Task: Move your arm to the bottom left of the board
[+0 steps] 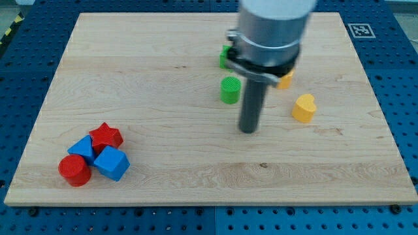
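My tip rests on the wooden board a little right of centre. A green cylinder stands just up and left of it. A second green block shows partly behind the arm. A yellow heart-shaped block lies to the tip's right, and another yellow block peeks out beside the arm. At the view's bottom left, far from the tip, sits a tight cluster: a red star-like block, a blue block, a blue cube and a red cylinder.
The board lies on a blue perforated table. A fiducial marker is at the board's top right corner. The arm's grey body hides part of the board's top middle.
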Available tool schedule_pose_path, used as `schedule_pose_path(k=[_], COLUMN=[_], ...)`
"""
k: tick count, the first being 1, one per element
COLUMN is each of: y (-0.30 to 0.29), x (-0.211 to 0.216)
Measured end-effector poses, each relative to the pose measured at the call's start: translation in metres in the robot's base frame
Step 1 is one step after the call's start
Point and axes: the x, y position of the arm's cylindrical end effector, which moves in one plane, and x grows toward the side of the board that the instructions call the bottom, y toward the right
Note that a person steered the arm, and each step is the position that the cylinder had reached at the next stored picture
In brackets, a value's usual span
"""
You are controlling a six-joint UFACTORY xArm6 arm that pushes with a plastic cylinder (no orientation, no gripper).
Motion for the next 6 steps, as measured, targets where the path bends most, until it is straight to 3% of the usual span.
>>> schedule_pose_path(k=[2,3,4,5,6], y=[-0.149,-0.230,-0.300,-0.329,-0.311], x=[-0.040,-0.039,-0.006,0.069,0.113])
